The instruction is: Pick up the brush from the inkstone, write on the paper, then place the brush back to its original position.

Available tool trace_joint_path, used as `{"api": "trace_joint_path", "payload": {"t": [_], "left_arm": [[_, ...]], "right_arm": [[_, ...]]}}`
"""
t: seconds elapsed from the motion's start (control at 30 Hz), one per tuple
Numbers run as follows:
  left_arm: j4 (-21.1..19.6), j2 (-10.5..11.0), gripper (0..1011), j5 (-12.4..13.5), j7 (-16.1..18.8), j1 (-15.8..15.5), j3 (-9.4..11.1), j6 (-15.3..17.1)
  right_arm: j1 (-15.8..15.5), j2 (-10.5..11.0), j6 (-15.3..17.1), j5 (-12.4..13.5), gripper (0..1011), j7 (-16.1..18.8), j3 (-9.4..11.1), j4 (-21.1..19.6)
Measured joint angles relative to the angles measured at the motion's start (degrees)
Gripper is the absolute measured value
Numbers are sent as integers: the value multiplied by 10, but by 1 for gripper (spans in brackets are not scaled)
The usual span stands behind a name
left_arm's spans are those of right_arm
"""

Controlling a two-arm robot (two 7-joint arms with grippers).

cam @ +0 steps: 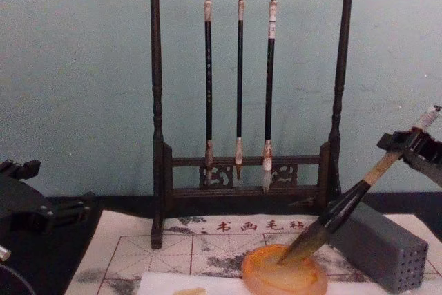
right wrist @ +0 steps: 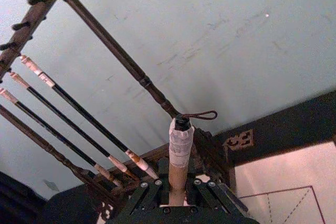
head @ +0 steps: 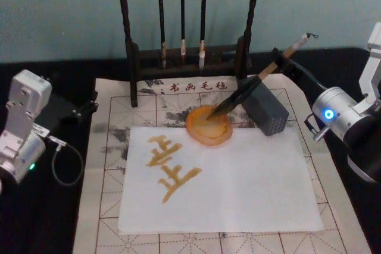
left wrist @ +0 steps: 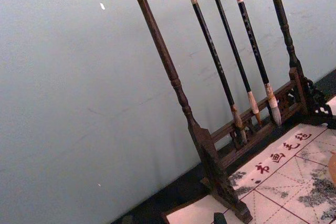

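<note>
I'm seeing the right tool [head: 278, 59] clenched on the tan upper handle of the large calligraphy brush with the glossy black ferrule and dark tuft [head: 247, 89]. It is hovering over the far right part of the beige, grid-lined, ink-stained mat [head: 107, 206]. From the wrist camera I'm looking at the handle [right wrist: 181, 145] running up between the black fingers [right wrist: 144, 195], with the whitish cap and a cord loop above. The brush is tilting, with its cap up toward the right and the tuft down inside the round, translucent orange-amber inkstone [head: 196, 135]. From the chest camera I'm seeing the tip [cam: 297, 250] touching the dish [cam: 276, 278].

The inkstone is sitting on the far edge of the plain white paper sheet [head: 250, 182], near the middle of that edge. The paper is carrying yellowish-brown strokes [head: 169, 165] on its left half. A grey rectangular block with small holes [head: 268, 111] is standing just right of the dish, and the brush is passing over it. I can't tell if they touch.

A dark wooden rack [head: 128, 40] with three thin black-handled brushes [head: 182, 16] is standing along the mat's far edge.

The left tool [head: 80, 106] is parked over the black desk [head: 36, 224] near the left edge, and it is open.
</note>
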Motion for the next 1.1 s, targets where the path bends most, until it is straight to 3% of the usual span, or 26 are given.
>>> {"api": "trace_joint_path", "payload": {"t": [0.47, 1.1], "left_arm": [[0, 0, 1001, 0, 0, 0, 0, 0], [0, 0, 1001, 0, 0, 0, 0, 0]], "right_arm": [[-5, 2, -41, -62, 187, 29, 1, 2], [-29, 18, -72, -102, 187, 101, 18, -17]]}}
